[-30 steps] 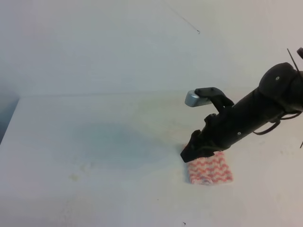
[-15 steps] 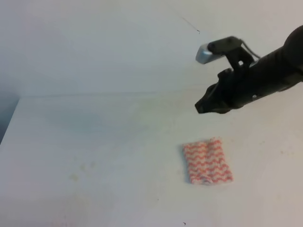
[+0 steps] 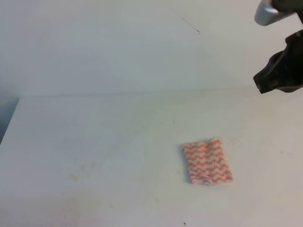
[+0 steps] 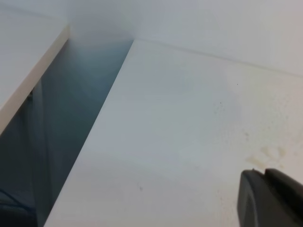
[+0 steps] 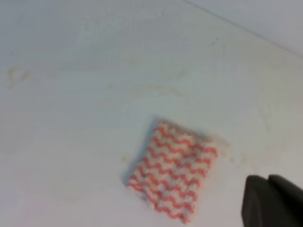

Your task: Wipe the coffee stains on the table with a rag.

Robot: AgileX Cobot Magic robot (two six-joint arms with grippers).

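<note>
Red-pink zigzag stripes on white cloth mark the rag [image 3: 207, 161], which is seen lying flat and folded on the table [image 3: 94, 132] in the high view, toward the right of the tabletop's middle. No gripper is touching it. No amber puddle can be made out anywhere around the rag; only faint pale-yellow smudges [image 3: 75, 176] are seen well to the left of it (these are not liquid). The same rag [image 5: 173, 171] is shown in the right wrist view, turned at an angle, with the dark tip of the right gripper [image 5: 273, 202] showing at the lower right corner, apart from the cloth.

In the high view the right gripper [image 3: 280, 75] is held in the air well above and to the right of the rag, near the frame edge. Nothing is seen in its grasp; how far its jaws are parted cannot be told from these views.

The left gripper [image 4: 271, 198] is shown only as a dark tip at the lower right of the left wrist view, over bare tabletop [image 4: 180, 123] well away from the rag, beside a pale smudge [image 4: 267, 154]. Its opening cannot be told either.
</note>
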